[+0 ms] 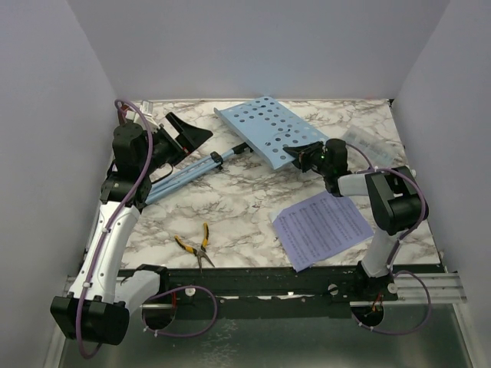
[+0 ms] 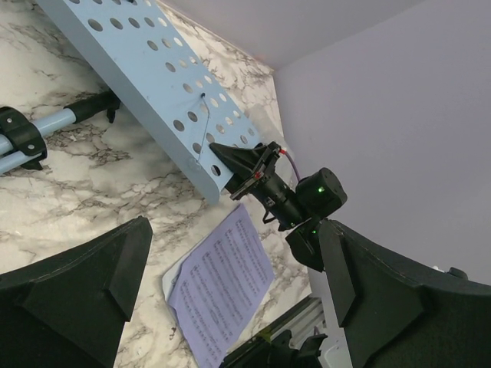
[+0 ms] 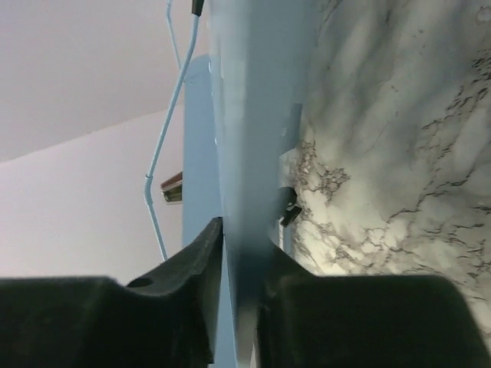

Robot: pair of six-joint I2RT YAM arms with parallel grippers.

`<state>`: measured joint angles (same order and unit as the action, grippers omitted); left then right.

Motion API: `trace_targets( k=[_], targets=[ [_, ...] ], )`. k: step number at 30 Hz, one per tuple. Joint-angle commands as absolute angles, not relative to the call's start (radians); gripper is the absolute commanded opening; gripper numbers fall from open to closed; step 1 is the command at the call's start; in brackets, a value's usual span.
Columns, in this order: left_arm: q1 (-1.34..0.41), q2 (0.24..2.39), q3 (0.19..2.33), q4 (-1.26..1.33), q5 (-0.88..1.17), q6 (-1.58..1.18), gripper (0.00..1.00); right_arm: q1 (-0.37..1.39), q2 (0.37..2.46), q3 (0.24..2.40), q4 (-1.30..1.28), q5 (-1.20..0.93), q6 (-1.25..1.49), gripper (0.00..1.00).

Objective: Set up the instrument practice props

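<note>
The light blue perforated music stand [image 1: 265,126] lies on its side on the marble table, its pole and folded legs [image 1: 192,170] pointing left. My right gripper [image 1: 295,153] is shut on the near right edge of the stand's desk; in the right wrist view [image 3: 245,245] both fingers pinch the blue plate [image 3: 253,115]. My left gripper [image 1: 188,132] is open and empty, above the stand's leg end. The left wrist view shows the desk [image 2: 153,69] and my left gripper [image 2: 234,230] wide open. The sheet of music [image 1: 322,228] lies flat at the front right. The metronome is not in view.
Yellow-handled pliers [image 1: 196,245] lie near the front edge at the left. A clear plastic box [image 1: 372,142] sits at the back right, behind my right arm. White walls close in the table on three sides. A black rail [image 1: 268,280] runs along the near edge.
</note>
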<state>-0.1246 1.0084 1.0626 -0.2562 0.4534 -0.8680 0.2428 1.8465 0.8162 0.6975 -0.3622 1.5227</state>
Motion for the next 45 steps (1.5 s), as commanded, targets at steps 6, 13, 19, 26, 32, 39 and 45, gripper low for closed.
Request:
trace_targets(
  k=[6, 13, 19, 26, 32, 39, 45],
  targets=[
    [-0.120, 1.003, 1.039, -0.238, 0.479, -0.872, 0.99, 0.248, 1.762, 0.776, 0.867, -0.255, 1.595, 0.07],
    [-0.119, 1.005, 1.047, -0.238, 0.480, -0.875, 0.99, 0.246, 1.603, 0.780, 0.881, -0.172, 1.611, 0.00],
    [-0.119, 0.996, 1.054, -0.238, 0.492, -0.868, 0.99, 0.241, 1.480, 0.793, 1.027, -0.087, 1.502, 0.00],
    [-0.119, 0.983, 1.049, -0.238, 0.497, -0.855, 0.99, 0.213, 1.401, 0.838, 1.217, -0.126, 1.293, 0.01],
    [-0.118, 0.990, 1.046, -0.240, 0.502, -0.820, 0.99, 0.213, 1.308, 0.937, 1.188, -0.250, 1.018, 0.01],
    [-0.120, 1.071, 1.121, -0.254, 0.537, -0.731, 0.99, 0.212, 1.229, 1.166, 0.845, -0.427, 0.633, 0.00],
    [-0.160, 1.210, 1.203, -0.242, 0.512, -0.575, 0.94, 0.213, 1.202, 1.307, 0.568, -0.619, 0.347, 0.00]
  ],
)
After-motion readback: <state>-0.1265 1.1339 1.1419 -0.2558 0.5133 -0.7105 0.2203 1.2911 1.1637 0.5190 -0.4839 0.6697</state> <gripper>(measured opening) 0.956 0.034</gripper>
